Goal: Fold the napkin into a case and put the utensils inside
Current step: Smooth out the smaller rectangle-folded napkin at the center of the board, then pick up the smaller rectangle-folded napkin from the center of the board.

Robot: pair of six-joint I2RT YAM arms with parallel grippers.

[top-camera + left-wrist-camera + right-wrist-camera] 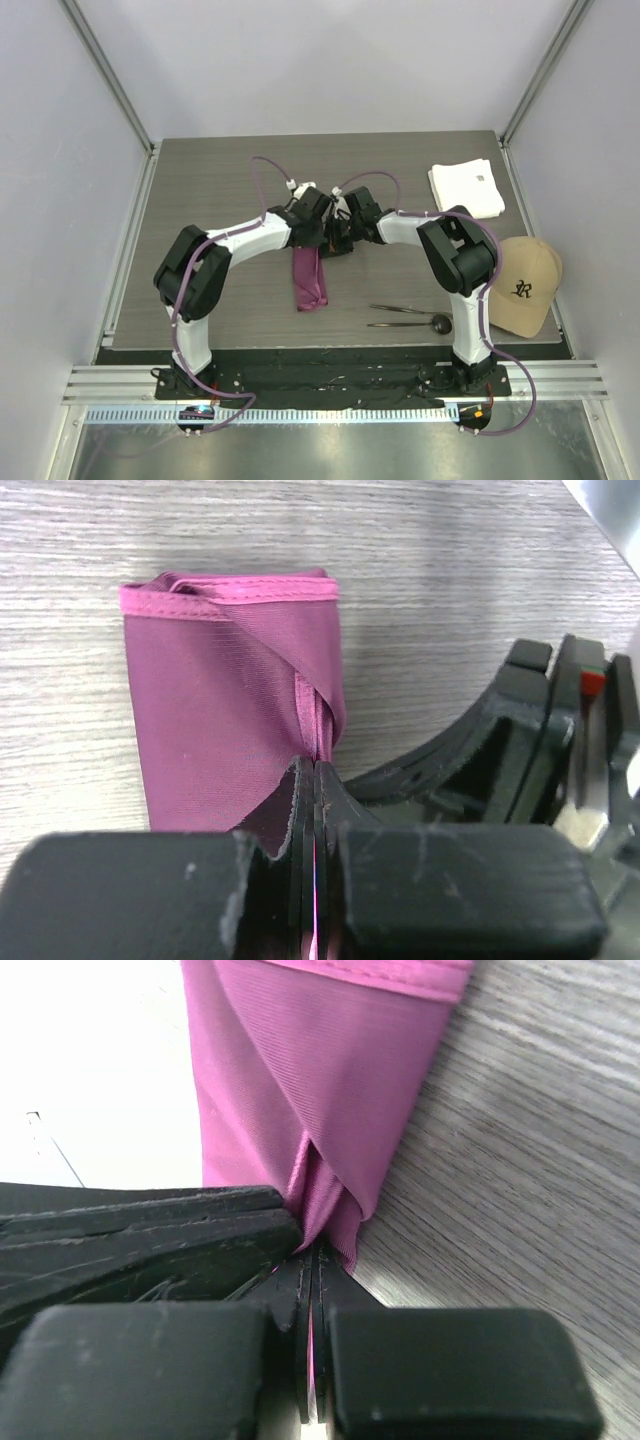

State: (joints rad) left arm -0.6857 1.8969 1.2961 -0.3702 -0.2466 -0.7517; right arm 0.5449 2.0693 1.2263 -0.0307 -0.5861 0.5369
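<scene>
Clamps thin magenta napkin [310,285], a narrow hemmed strip, at its far end in left gripper [315,780] and right gripper [312,1258].

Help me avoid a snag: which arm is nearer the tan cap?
Right. The right arm has its elbow just beside the cap, on its left; the left arm is across the table, beyond the napkin.

Narrow folded magenta napkin [310,282] lies left of two dark utensils [438,322].
</scene>
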